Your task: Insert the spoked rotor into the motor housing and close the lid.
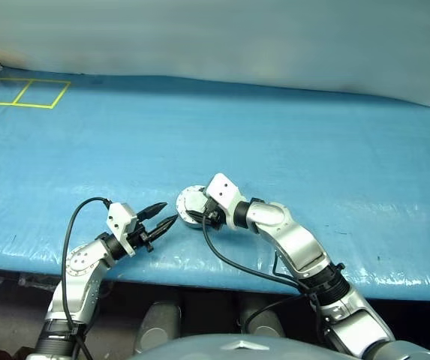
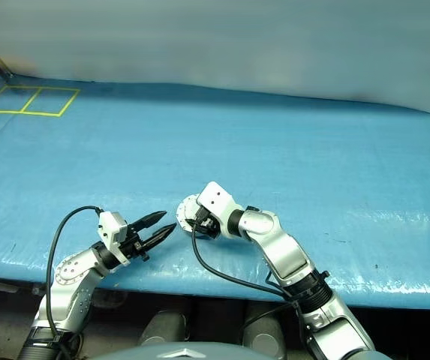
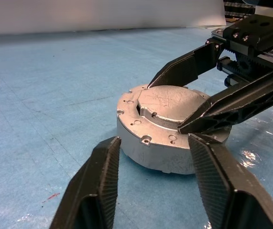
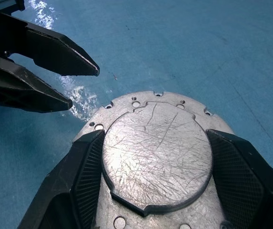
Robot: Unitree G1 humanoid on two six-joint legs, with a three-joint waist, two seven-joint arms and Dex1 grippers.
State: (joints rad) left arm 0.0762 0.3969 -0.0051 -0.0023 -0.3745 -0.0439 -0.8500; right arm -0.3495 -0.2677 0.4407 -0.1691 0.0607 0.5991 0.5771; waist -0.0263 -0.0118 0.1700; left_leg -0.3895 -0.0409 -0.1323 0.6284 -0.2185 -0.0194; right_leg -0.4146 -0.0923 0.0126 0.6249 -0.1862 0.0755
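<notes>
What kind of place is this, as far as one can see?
Probably a robot test bench: a wide table under a blue plastic sheet, yellow taped squares marked on it, and one closed motor housing.

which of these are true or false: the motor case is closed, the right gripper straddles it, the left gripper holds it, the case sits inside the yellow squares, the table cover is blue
1. The motor housing is closed: true, its lid lies flat on top.
2. The right gripper straddles it: true, one finger on either side.
3. The left gripper holds it: false, its fingers are apart beside the housing, touching nothing.
4. The housing sits inside the yellow squares: false, those lie at the far left corner.
5. The table cover is blue: true.
</notes>
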